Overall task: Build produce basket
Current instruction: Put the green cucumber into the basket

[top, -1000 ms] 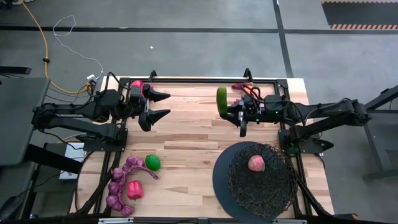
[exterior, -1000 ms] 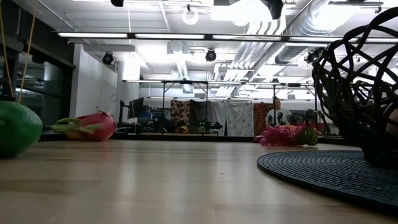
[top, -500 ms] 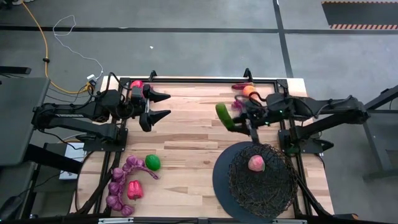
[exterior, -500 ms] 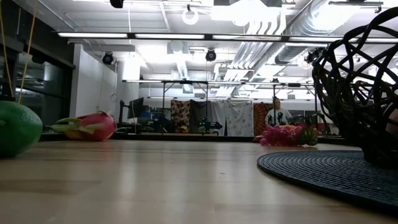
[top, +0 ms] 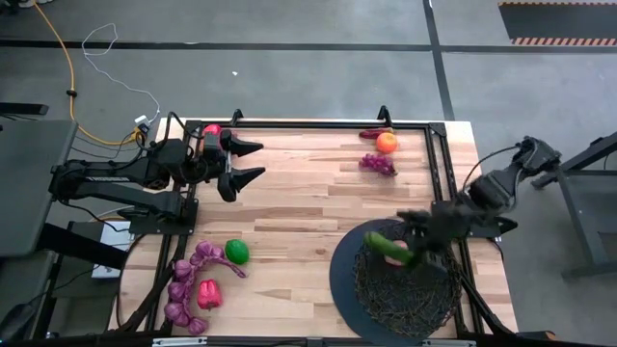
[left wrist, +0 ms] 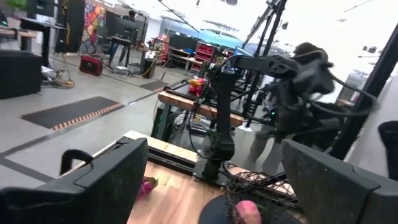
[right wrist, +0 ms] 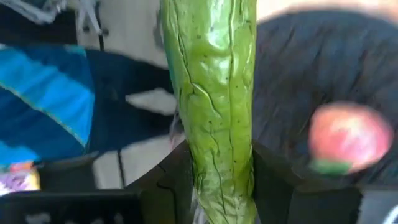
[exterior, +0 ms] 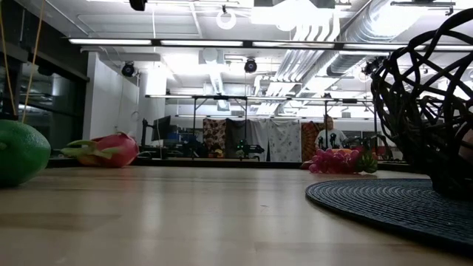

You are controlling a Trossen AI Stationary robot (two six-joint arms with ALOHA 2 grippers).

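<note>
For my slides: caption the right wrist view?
Right gripper holds cucumber above the basket and peach.

Open table [top: 289, 207] centre between arms

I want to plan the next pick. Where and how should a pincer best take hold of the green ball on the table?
Take the green ball across its widest middle, coming straight down from above. It is round and sits alone on the wood, with the string of purple onions close on its near-left side, so close across the free sides.
</note>
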